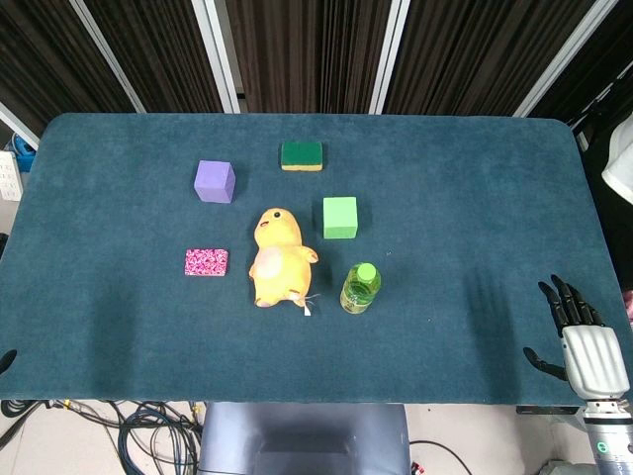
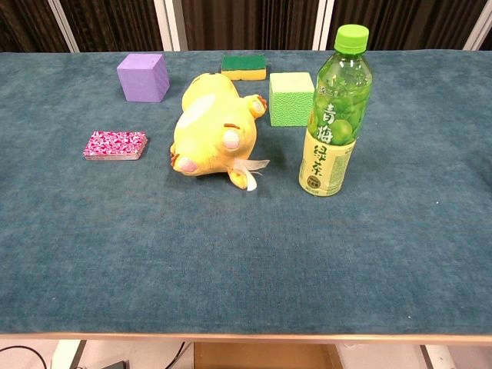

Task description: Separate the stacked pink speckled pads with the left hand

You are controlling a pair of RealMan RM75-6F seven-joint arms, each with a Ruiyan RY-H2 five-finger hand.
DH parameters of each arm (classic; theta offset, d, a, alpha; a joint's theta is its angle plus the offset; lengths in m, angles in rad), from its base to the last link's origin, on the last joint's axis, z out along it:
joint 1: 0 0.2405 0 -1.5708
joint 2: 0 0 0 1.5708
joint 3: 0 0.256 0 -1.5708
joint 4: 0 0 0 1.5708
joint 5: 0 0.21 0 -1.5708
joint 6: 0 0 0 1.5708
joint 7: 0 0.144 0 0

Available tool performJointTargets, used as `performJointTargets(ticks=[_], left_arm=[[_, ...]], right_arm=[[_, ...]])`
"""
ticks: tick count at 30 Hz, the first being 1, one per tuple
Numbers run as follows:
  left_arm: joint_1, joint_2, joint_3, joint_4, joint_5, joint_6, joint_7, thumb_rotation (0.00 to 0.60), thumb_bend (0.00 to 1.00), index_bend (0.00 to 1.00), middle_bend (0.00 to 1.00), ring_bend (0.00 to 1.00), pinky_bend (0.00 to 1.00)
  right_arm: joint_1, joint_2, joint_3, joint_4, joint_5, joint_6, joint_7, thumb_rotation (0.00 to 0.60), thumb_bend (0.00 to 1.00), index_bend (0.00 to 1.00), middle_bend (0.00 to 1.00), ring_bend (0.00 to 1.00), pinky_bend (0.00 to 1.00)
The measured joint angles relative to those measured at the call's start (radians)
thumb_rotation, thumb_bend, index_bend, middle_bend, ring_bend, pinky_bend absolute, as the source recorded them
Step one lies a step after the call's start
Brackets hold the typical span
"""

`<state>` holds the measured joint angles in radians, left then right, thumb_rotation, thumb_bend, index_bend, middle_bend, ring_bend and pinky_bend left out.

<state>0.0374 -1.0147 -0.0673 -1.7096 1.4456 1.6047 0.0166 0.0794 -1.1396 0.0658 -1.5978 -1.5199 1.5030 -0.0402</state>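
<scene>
The pink speckled pads [image 1: 206, 262] lie stacked flat on the table's left half, to the left of the yellow plush duck; the chest view shows the stack [image 2: 115, 144] with its layered edges. Nothing touches them. A small dark tip at the table's front left edge [image 1: 6, 361] seems to belong to my left hand; how its fingers lie is hidden. My right hand [image 1: 579, 336] hovers at the front right corner, fingers spread and holding nothing, far from the pads.
A yellow plush duck [image 1: 278, 259] lies mid-table beside a green-capped bottle [image 1: 360, 288]. Behind them are a purple cube [image 1: 215, 181], a green cube [image 1: 339, 217] and a green-and-yellow sponge [image 1: 302, 155]. The blue table cloth [image 1: 465, 198] spreads to the right.
</scene>
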Motion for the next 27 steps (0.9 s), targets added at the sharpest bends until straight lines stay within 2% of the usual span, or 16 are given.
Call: performJointTargets(ticks=[27], left_arm=[[-0.006, -0.01, -0.009, 0.012, -0.01, -0.004, 0.012, 0.6, 0.16, 0.23, 0.18, 0.05, 0.05]], right_arm=[[0.002, 0.004, -0.003, -0.007, -0.001, -0.01, -0.005, 0.6, 0.18, 0.0, 0.0, 0.05, 0.21]])
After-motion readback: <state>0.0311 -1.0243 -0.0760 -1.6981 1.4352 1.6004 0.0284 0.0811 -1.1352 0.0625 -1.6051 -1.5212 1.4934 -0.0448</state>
